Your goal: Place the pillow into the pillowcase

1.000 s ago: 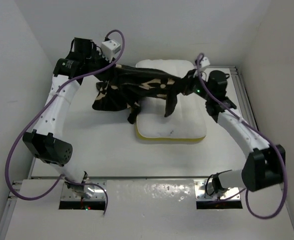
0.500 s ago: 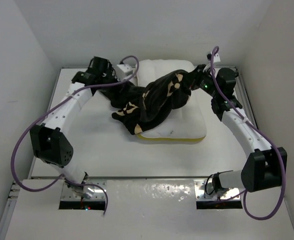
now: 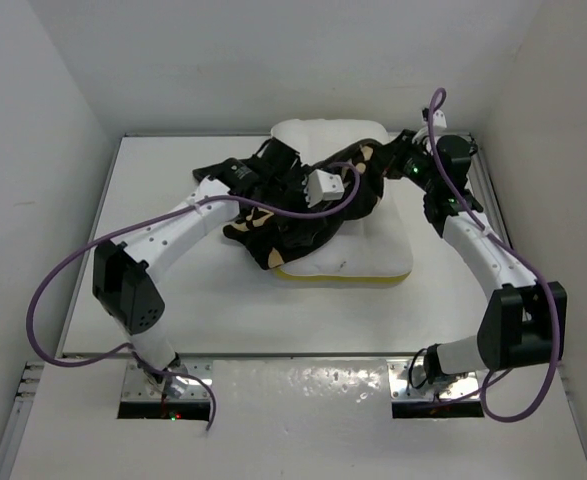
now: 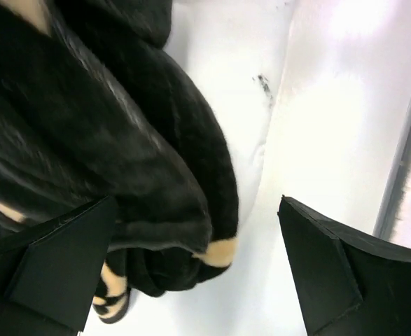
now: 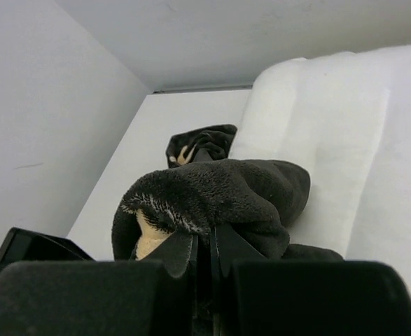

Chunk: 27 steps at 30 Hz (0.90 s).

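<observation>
1. The pillow lies flat on the table, toward the far right, with its yellow trim showing along the near edge.
2. The pillowcase lies crumpled in a dark heap across the far and left parts of the pillow. It spills over the pillow's left edge onto the table, and the pillow is not inside it.
3. The left gripper hangs over the middle of that heap with its jaws spread wide and nothing held between them. In the left wrist view the black fabric bunches up just beyond one finger and reaches partway into the gap. The other finger stands over a bare white surface, apart from the cloth.
4. The right gripper sits at the far right end of the heap, above the pillow's far right part. Its jaws are pinched together on a fold of the pillowcase — the plush cloth humps up just past the fingertips.
</observation>
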Each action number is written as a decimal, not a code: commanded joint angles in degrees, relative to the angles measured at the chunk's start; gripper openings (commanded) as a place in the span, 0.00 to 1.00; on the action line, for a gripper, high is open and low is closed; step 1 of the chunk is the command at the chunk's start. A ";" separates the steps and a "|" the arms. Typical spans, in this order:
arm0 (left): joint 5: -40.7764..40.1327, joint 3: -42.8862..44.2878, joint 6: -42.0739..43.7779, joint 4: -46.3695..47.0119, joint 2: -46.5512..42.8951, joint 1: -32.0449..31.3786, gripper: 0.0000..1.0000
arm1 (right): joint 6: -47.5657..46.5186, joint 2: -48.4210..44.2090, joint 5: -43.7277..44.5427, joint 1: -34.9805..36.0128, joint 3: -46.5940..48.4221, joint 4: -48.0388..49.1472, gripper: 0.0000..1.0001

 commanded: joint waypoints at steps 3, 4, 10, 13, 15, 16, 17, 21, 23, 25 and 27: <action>-2.78 -2.34 -1.82 2.52 1.80 0.39 1.00 | 2.02 -0.09 0.90 -0.48 -0.69 3.51 0.00; -8.20 -3.49 -1.56 3.58 2.06 0.29 1.00 | 1.93 -0.27 0.99 -0.66 -0.86 3.16 0.00; -21.00 -7.81 -1.12 13.16 3.03 2.84 0.66 | -1.06 -0.18 0.73 -0.75 0.19 -0.01 0.00; -20.31 -4.92 -1.82 13.44 4.61 2.84 0.09 | -0.54 0.70 0.20 -0.92 0.37 -0.01 0.00; -18.47 -0.53 -3.58 11.42 5.58 3.54 0.00 | -0.53 1.31 -0.41 -1.01 0.72 -0.27 0.00; -18.11 1.57 -3.58 9.32 5.50 4.15 0.00 | -0.97 1.49 -0.76 -1.01 1.85 -0.62 0.00; -18.10 6.29 -3.84 8.17 5.58 6.42 0.00 | -2.71 2.19 -1.03 -1.01 2.64 -1.23 0.00; -22.83 22.65 -6.03 3.68 4.71 16.88 0.00 | -10.89 6.39 -5.14 1.26 11.77 -10.52 0.00; -25.20 32.82 -7.88 3.24 3.74 24.06 0.00 | -12.31 8.16 -8.04 2.76 16.44 -10.91 0.00; -28.03 39.26 -7.63 3.94 1.64 29.00 0.00 | -9.70 10.10 -13.23 3.73 18.55 -6.27 0.00; -31.44 40.61 -5.96 4.73 -0.56 30.17 0.00 | -6.27 11.41 -15.35 5.05 19.34 1.52 0.00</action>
